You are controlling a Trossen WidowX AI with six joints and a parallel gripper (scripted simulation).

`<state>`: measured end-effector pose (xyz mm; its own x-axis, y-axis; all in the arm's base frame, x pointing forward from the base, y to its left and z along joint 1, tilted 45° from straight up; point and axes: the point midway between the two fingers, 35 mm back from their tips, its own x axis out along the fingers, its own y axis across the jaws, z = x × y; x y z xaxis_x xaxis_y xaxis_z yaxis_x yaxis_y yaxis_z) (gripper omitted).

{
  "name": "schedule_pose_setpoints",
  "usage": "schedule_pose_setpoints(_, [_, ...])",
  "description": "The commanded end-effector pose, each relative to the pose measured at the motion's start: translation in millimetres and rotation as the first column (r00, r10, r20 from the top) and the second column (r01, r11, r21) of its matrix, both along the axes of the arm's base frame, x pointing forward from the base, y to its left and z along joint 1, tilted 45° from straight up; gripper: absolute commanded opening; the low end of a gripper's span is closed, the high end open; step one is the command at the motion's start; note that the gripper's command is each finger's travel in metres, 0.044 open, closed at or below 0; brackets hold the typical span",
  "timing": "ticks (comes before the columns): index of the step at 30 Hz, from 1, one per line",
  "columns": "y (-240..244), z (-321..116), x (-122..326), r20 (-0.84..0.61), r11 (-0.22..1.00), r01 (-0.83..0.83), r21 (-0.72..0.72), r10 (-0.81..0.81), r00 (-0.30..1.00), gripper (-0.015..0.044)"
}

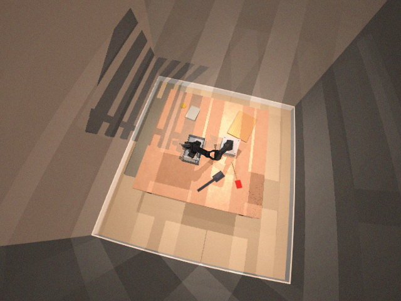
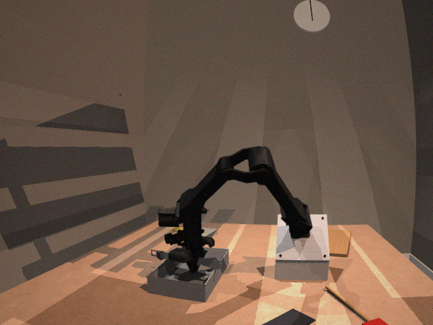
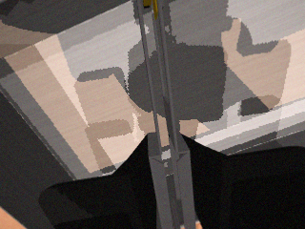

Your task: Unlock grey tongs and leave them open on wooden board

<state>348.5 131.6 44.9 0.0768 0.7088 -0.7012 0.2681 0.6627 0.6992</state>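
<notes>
The grey tongs lie across the roasting tin. One end sticks out past the tin's rim at the left in the exterior view. My gripper points down at the tin and is shut on the tongs, with its black fingertips against both of their arms in the wrist view. The arms lie close together, nearly parallel. Whether the lock is engaged cannot be seen. The wooden board lies far from the gripper, beyond the robot's base.
The robot's white base stands between tin and board. A pale block and a small yellow object lie behind the tin. A dark spatula and a red-headed tool lie nearer the front.
</notes>
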Motion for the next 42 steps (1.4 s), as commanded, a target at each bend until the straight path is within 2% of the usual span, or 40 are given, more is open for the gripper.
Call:
schedule_pose_setpoints(1, [0.2, 0.4, 0.1, 0.001, 1.000, -0.001, 0.001, 0.001, 1.000, -0.0040])
schedule_pose_setpoints(5, [-2.0, 2.1, 0.5, 0.001, 1.000, 0.000, 0.000, 0.000, 1.000, -0.0145])
schedule_pose_setpoints(6, [-5.9, 5.4, 1.2, 0.001, 1.000, 0.000, -0.002, 0.000, 1.000, -0.0150])
schedule_pose_setpoints(13, [-72.0, 68.0, -2.7, -0.004, 1.000, 0.004, -0.012, -0.004, 1.000, -0.0150])
schedule_pose_setpoints(17, [-89.9, 88.5, -9.3, -0.005, 1.000, 0.005, -0.008, -0.005, 1.000, -0.0150])
schedule_pose_setpoints(33, [-90.1, 84.7, -8.9, -0.015, 1.000, 0.008, -0.012, -0.008, 1.000, -0.0150])
schedule_pose_setpoints(42, [-132.9, 53.9, 4.8, -0.078, 0.995, 0.090, -0.040, -0.093, 0.993, -0.0150])
